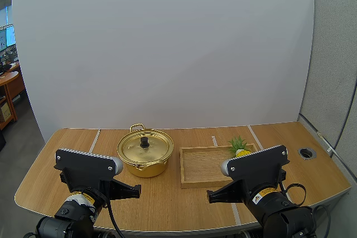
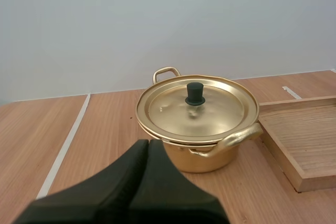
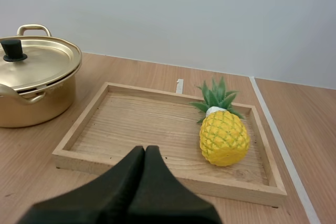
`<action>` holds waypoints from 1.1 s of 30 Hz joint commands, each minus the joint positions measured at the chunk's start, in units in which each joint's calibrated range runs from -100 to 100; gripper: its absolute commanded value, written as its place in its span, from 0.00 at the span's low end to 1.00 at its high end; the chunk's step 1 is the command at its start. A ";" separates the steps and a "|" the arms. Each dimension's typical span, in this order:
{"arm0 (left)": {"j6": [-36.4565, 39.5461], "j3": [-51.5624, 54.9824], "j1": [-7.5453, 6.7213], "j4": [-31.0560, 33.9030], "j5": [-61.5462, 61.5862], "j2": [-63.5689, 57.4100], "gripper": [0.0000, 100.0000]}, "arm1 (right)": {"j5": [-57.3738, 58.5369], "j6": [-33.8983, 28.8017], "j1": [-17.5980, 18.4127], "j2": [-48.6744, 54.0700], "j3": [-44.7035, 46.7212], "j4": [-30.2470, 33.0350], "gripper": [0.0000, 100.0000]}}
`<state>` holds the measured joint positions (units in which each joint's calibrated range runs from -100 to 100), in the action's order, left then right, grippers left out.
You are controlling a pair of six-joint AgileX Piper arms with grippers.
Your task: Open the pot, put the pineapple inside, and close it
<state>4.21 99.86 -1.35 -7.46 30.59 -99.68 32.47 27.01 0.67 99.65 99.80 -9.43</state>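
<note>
A gold pot [image 1: 144, 154] [image 2: 198, 132] [image 3: 31, 85] stands on the table with its lid [image 1: 145, 146] [image 2: 197, 108] on, a black knob [image 2: 195, 93] in the lid's middle. A small yellow pineapple [image 1: 241, 147] [image 3: 222, 132] with green leaves lies in the far right corner of a wooden tray [image 1: 203, 165] [image 3: 136, 129]. My left gripper [image 1: 136, 190] [image 2: 148, 145] is shut on nothing, short of the pot's near side. My right gripper [image 1: 210, 195] [image 3: 145, 150] is shut too, over the tray's near edge, left of the pineapple.
The tray sits just right of the pot. White tape lines [image 1: 93, 141] cross the wooden table. A round cable hole [image 1: 307, 153] is at the far right. The table's front edge runs close under both arms.
</note>
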 commanded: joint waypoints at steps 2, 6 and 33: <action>0.77 0.14 0.10 -1.28 -1.22 -0.32 0.00 | -1.59 -0.20 -0.01 0.35 0.20 -1.63 0.00; 0.77 -0.71 0.10 -1.28 -1.22 -0.32 0.00 | -3.54 -0.20 -0.01 0.35 0.20 -1.37 0.00; 0.55 -43.75 0.10 -0.97 40.39 -0.32 0.00 | 53.33 -0.20 -0.01 0.35 -45.00 -1.37 0.00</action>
<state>4.59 59.58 -1.35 -7.69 62.12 -100.00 74.14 27.01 0.67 99.87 60.45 -10.68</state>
